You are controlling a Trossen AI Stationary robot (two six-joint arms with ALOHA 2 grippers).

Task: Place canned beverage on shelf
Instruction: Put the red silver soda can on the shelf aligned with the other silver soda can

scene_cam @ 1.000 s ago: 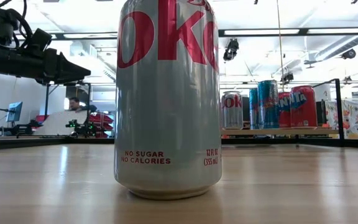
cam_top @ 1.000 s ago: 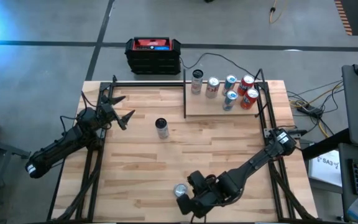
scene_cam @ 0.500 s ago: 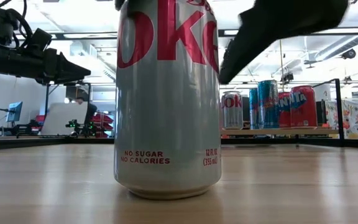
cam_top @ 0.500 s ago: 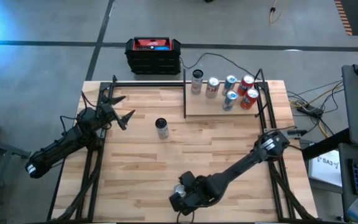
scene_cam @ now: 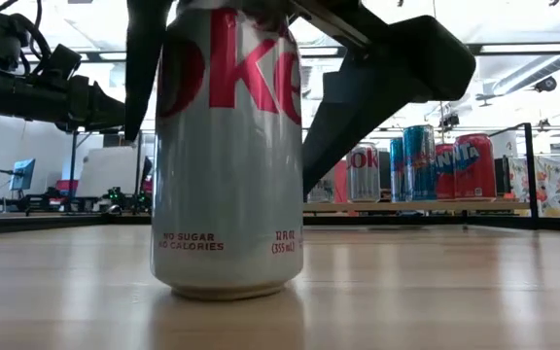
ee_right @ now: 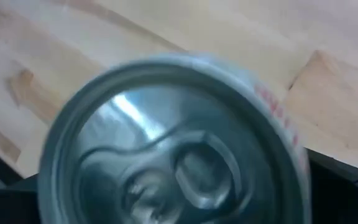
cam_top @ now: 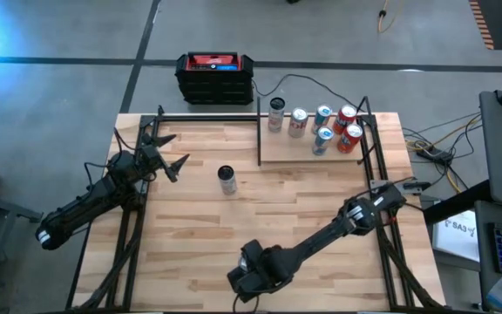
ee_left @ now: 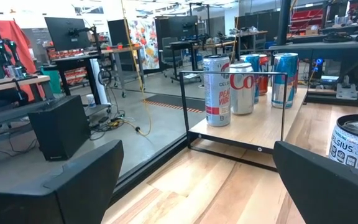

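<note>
Reaching down at the near edge of the table (cam_top: 312, 214), the right gripper (cam_top: 249, 277) sits over a silver diet cola can (scene_cam: 227, 156), its dark fingers (scene_cam: 358, 117) spread and standing on either side of the can's body in the low view; whether the pads actually touch the metal cannot be told. The can stands upright on the wood, and the right wrist view looks straight down on its lid and pull tab (ee_right: 191, 171). The shelf (cam_top: 316, 148), a small wood board edged with black rods, lies at the far right corner of the table, well apart from this can, and carries six cans: a tall pale one (cam_top: 275, 114), a silver one (cam_top: 297, 122), two blue ones (cam_top: 322, 115) and two red ones (cam_top: 349, 138). Another can with a dark top (cam_top: 227, 179) stands alone near the middle of the table. The left gripper (cam_top: 171, 153) waits above the far left part of the table, its fingers spread wide and holding nothing. A black and red case (cam_top: 215, 77) sits on the floor beyond the table.
</note>
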